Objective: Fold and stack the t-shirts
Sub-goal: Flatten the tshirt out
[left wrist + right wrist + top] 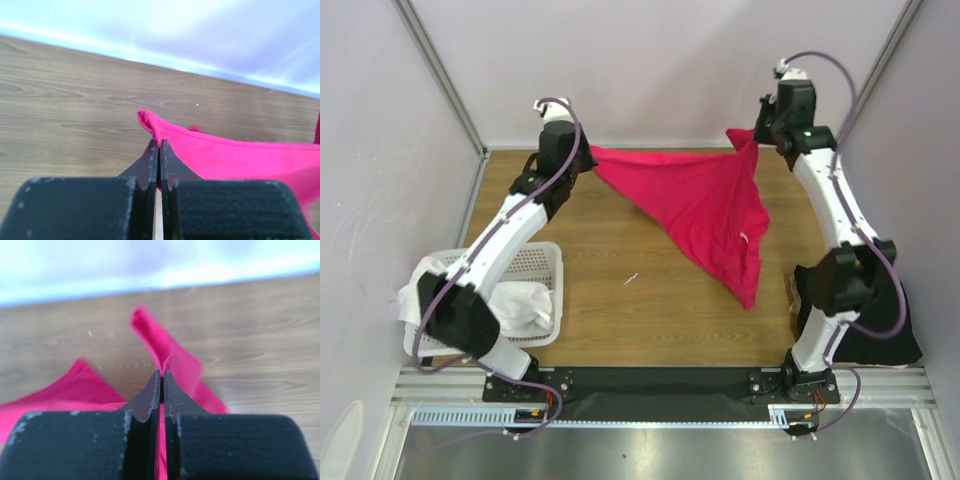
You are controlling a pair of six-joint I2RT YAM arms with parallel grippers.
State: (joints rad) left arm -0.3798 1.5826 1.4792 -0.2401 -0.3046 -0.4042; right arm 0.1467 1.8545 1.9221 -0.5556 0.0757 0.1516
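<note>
Over the far end of the brown wooden table [620, 320], we see both arms held out and up. The left arm [505, 235] goes from the near left edge to the far left corner. The left gripper [578, 158] is at its tip. The right arm [840, 205] bends up from the near right edge and leans to the far right corner. The right gripper [758, 135] is at its tip.

Between the two hangs the bright pink soft cloth t-shirt [705, 215]. Its top edge is pulled into a line from one gripper to the other. The rest drops to a point toward the near right, and a small white neck label [744, 238] shows on it.

From the left wrist, we see the left gripper [159, 145] with its black fingers [150, 160] pressed together on an edge of the pink t-shirt [240, 155]. A little fold pokes out past the tips.

From the right wrist, we see the right gripper [162, 375] with its fingers [152, 390] pressed together too, pinching the pink t-shirt [175, 357]. A flap sticks up past the tips.

Beside the left arm sits a white plastic basket with holes [545, 262], with white soft cloth t-shirts [525, 305] inside. By the right arm's base lies a black soft cloth [885, 345].
</note>
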